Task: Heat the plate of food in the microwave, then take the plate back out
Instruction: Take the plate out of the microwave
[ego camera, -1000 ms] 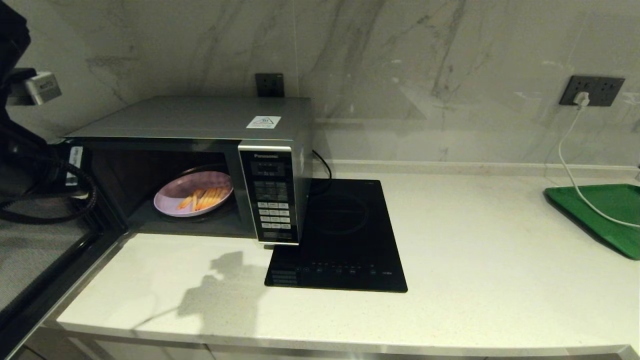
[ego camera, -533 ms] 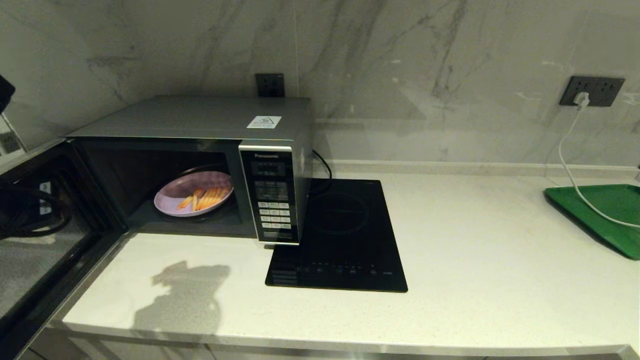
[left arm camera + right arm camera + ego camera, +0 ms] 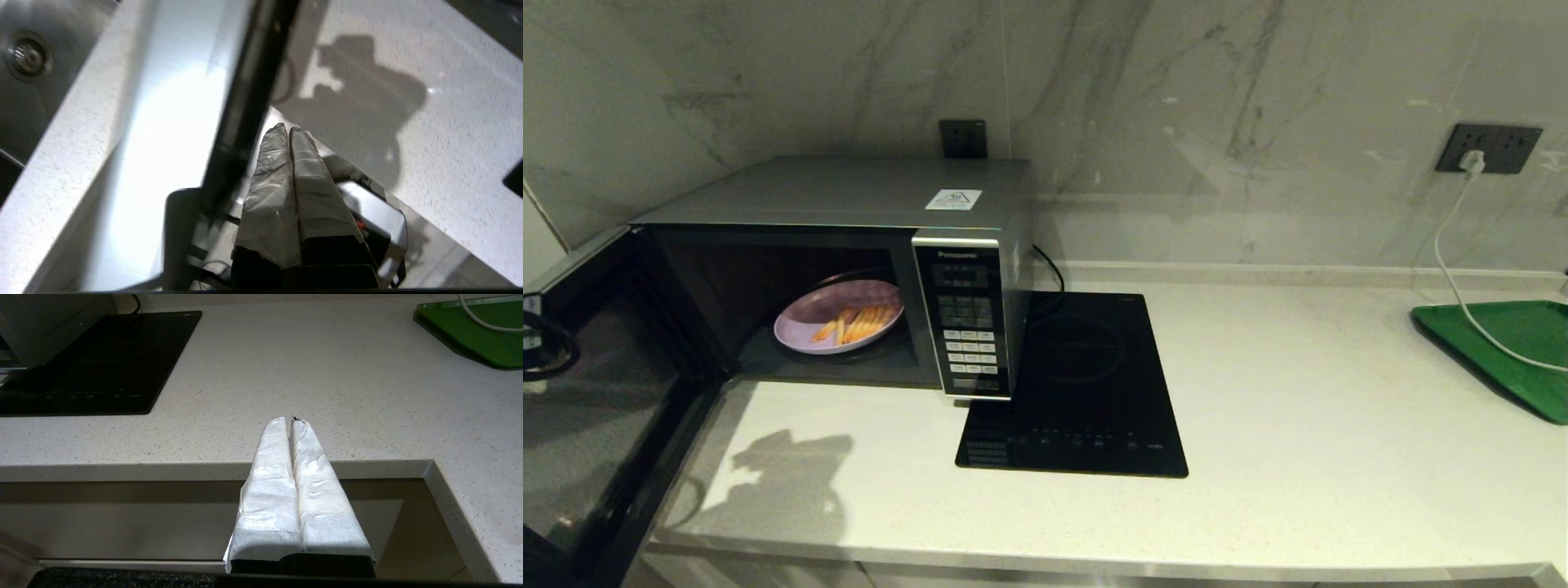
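**Fries Wait Inside the Open Microwave**

The marble wall (image 3: 1258,98) is grey and white, with a dark socket (image 3: 1490,148) on it. A white cable (image 3: 1450,253) hangs from the socket.

Below it is the pale speckled tabletop (image 3: 1298,457). The big silver Panasonic microwave (image 3: 849,192) stands at the left end of it. Its door (image 3: 596,392) hangs wide open, out to the left. You can see right into the dark inside.

Next comes the flat black hob (image 3: 1086,384). It lies on the tabletop just beside the microwave, and its back left corner runs under the button panel (image 3: 968,327). Far off on the right lies the green tray (image 3: 1515,347), with the white cable trailing over it.

The plate of food (image 3: 840,325) sits inside the microwave, on the floor of it. The plate is round and pale lilac. Thin orange-yellow fries (image 3: 859,323) lie on it in a small bunch.

The left gripper (image 3: 289,130) is near the edge of the open door, above the tabletop. Its jaws are pressed tight together and hold nothing. The right gripper (image 3: 292,419) rests low in front of the tabletop edge, well away from the microwave. Its jaws are pressed together too, with nothing between them.
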